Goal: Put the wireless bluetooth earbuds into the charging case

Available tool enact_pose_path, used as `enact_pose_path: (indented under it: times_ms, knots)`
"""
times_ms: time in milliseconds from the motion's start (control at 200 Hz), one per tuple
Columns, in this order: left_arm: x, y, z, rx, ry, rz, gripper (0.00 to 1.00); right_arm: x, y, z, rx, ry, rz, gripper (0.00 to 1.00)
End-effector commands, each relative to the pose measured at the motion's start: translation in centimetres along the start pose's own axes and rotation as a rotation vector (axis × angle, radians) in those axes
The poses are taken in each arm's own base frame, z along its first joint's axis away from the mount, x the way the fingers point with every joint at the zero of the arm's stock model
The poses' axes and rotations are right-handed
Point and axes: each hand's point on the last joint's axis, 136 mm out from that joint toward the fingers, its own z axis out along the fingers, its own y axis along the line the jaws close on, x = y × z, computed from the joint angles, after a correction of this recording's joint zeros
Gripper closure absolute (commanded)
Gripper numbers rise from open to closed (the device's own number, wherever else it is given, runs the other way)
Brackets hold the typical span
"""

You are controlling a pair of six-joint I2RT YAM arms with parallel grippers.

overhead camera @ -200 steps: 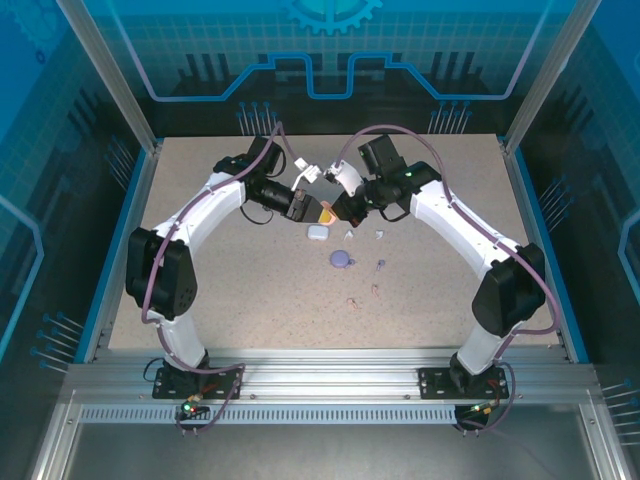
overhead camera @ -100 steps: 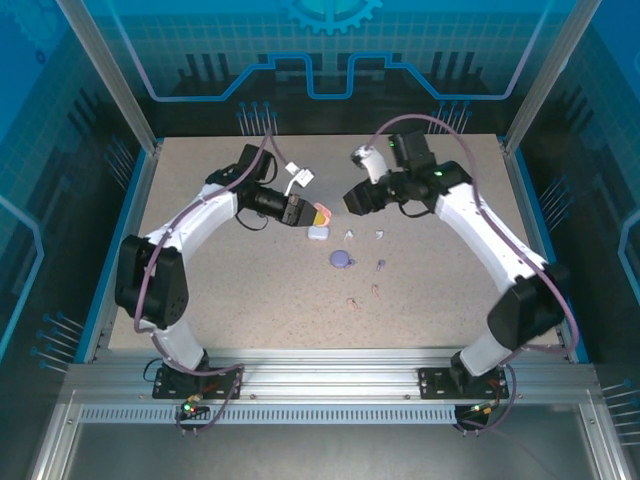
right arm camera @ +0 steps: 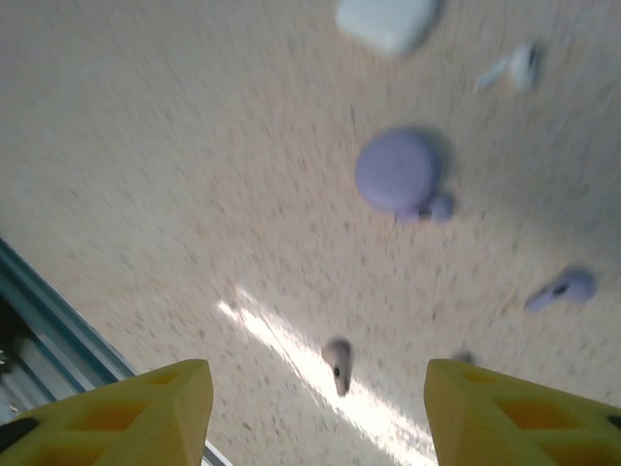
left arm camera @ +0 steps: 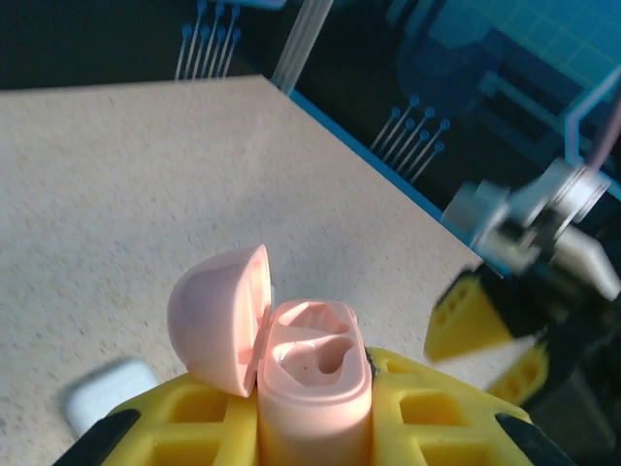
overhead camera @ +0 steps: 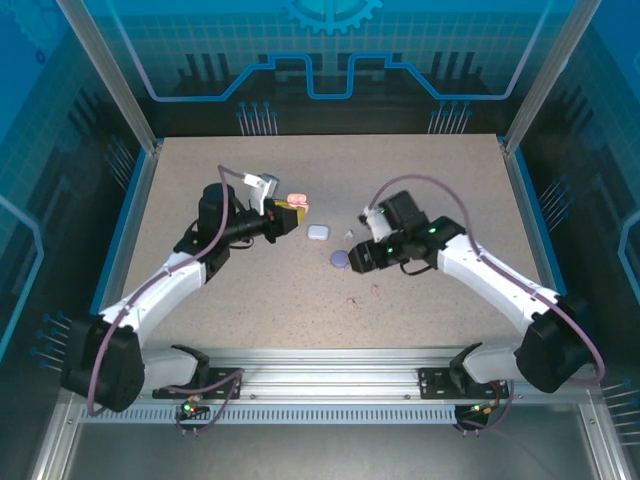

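While the left gripper squeezes tight on the pink charging case, the case stands up between its yellow fingers. Its round lid is tipped open. The two little holes inside look empty. From above, the case is held over the table, on the left side of the small things.

The right gripper is open wide and has nothing in it. It hangs well above the table and looks down at the loose buds. A pinkish earbud lies right under it, between its two fingers. A small speck sits close by, too blurry to name. A purple earbud lies off to one side. Another purple bud touches the shut purple case. A white earbud lies near the white case.

These buds are tiny and must be very light. They look hard and smooth, so I think one could slip, or flick away, if it gets pinched on its edge. The best place to hold one is across its fat round head, with the thin stem left free to go down into a hole. The fingers would have to come right down to the table and close gently. The pinkish bud most likely goes in the pink case.
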Motion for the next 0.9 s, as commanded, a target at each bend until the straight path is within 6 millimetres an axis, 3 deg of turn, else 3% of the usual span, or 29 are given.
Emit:
enact_pose_path:
  times_ms: [0,115,355,580,890]
  knots:
    - [-4.4,-2.2,-1.0,-0.05,-0.229,0.201,1.0,1.9,-1.0,2.4,0.127,0.047,0.04,0.41]
    - [-5.0,-3.9,-1.5,-0.075,-0.333,0.325,1.0,4.1,-1.3,5.0,0.193,0.144,0.031,0.43]
    - [-7.9,-3.9,-3.6,-0.17,-0.483,0.339,1.0,6.0,-1.4,8.2,0.286,0.255,-0.022,0.47]
    - [-9.8,-4.4,-5.1,-0.199,-0.556,0.331,1.0,6.6,-1.0,9.5,0.311,0.298,-0.056,0.52]
    - [-10.7,-5.0,-5.5,-0.188,-0.569,0.331,1.0,7.2,-0.8,10.6,0.302,0.327,-0.061,0.57]
